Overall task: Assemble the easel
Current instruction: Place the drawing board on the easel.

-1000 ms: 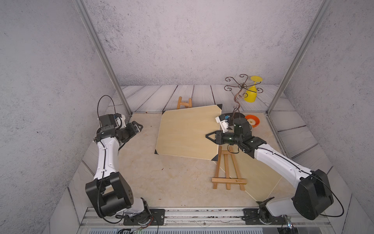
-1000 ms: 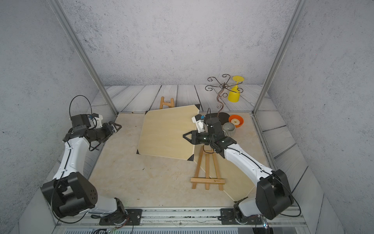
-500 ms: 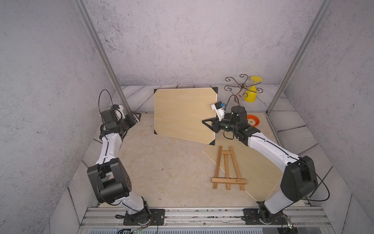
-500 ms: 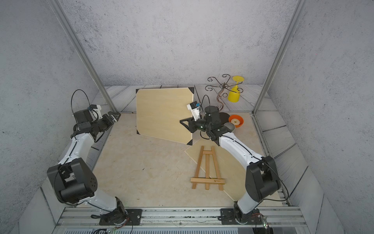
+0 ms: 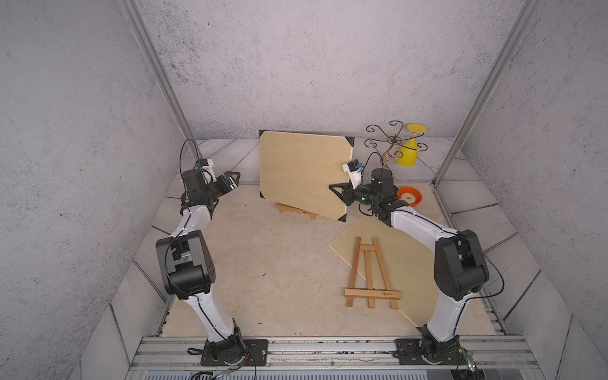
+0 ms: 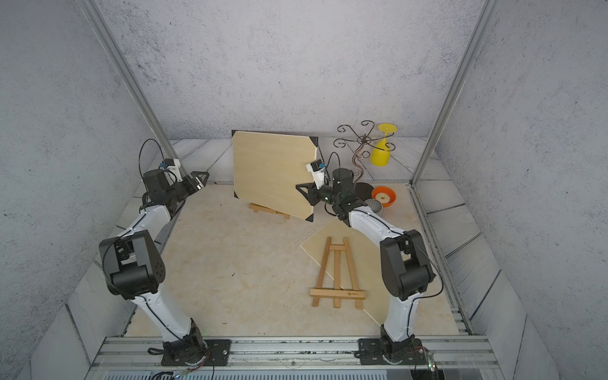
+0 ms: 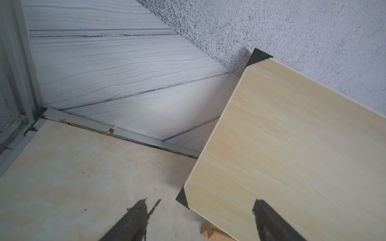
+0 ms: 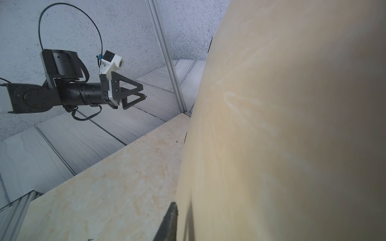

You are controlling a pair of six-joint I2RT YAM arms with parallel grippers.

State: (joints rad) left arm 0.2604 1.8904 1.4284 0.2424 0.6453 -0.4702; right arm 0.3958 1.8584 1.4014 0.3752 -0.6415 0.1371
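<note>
R gripper [image 5: 338, 193] pinches the board [image 5: 301, 171] by its right edge, upright but tilted, prob. to seat it on the small easel [image 5: 296, 211] just beneath; L gripper [image 5: 233, 180] gapes empty near board's left edge, apart, likely to steady it; second easel [image 5: 370, 273] lies flat, front.

Bare worktop [image 5: 263, 263] lies free in front of the raised board [image 5: 302, 171]; beside it, wire stand [image 5: 393, 140] and orange bowl [image 5: 403, 194] crowd passage
</note>
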